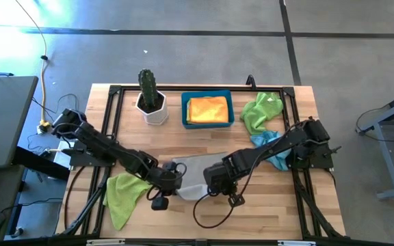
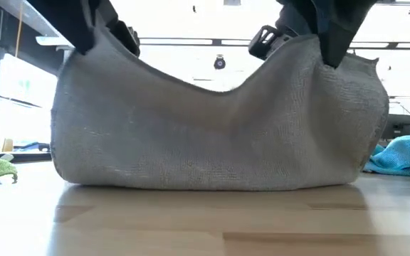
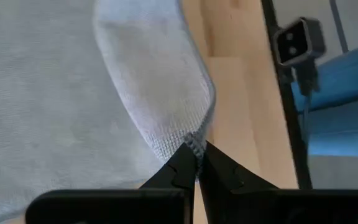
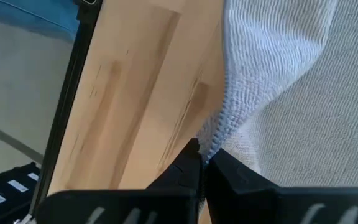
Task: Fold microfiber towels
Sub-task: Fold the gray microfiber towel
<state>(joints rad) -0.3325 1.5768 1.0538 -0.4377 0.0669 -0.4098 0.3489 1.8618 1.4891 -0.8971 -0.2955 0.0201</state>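
A grey microfiber towel [image 2: 219, 135] hangs between my two grippers near the table's front middle, and its lower fold rests on the table [image 2: 212, 186]. It also shows in the high view [image 1: 191, 176]. My left gripper [image 3: 196, 163] is shut on one upper corner. My right gripper [image 4: 202, 155] is shut on the other. A lime green towel [image 1: 124, 196] lies crumpled at the front left. Another lime green towel [image 1: 261, 111] and a light blue one [image 1: 273, 147] lie at the right. A folded yellow-orange towel [image 1: 207, 109] lies in a blue bin. My left gripper pinches the grey towel's hemmed corner [image 3: 194, 144] between its two fingertips. The corner is raised off the table [image 2: 95, 50], and the cloth hangs down from it. The top edge sags toward the other gripper. My right gripper pinches the towel's other upper corner [image 4: 215, 134] between its two fingertips. The corner is raised [image 2: 333, 60], and the cloth hangs below it with its bottom on the table.
A cactus in a white pot [image 1: 151, 97] and the blue bin [image 1: 185, 113] stand at the far side. A black frame [image 1: 115, 123] runs round the table. Bare wood [image 2: 212, 220] lies in front of the towel.
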